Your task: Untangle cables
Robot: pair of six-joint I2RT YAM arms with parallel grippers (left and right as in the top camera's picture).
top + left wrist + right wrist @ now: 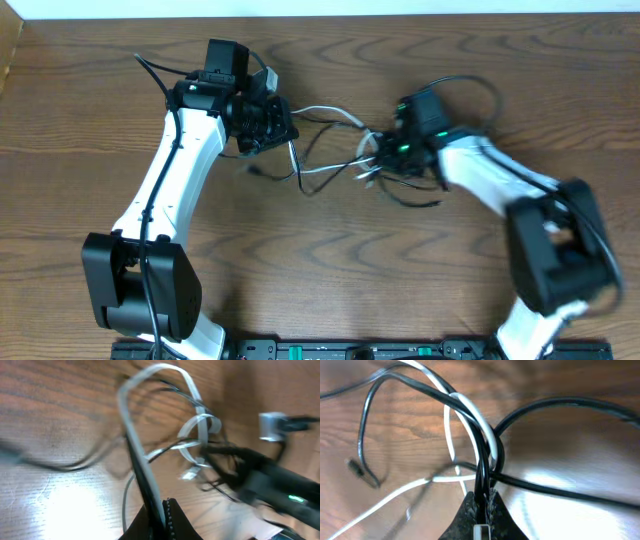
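A thin white cable and a thin black cable lie tangled at the table's middle, stretched between both arms. My left gripper is shut on the white and black cables together; they run up from its jaws to a loop. My right gripper is shut on the black cable at its jaws; the white cable twists around the black one just above. A black plug end lies loose at the left.
The wooden table carries only the cables. The right arm with its green light shows in the left wrist view. The arms' bases stand at the front edge.
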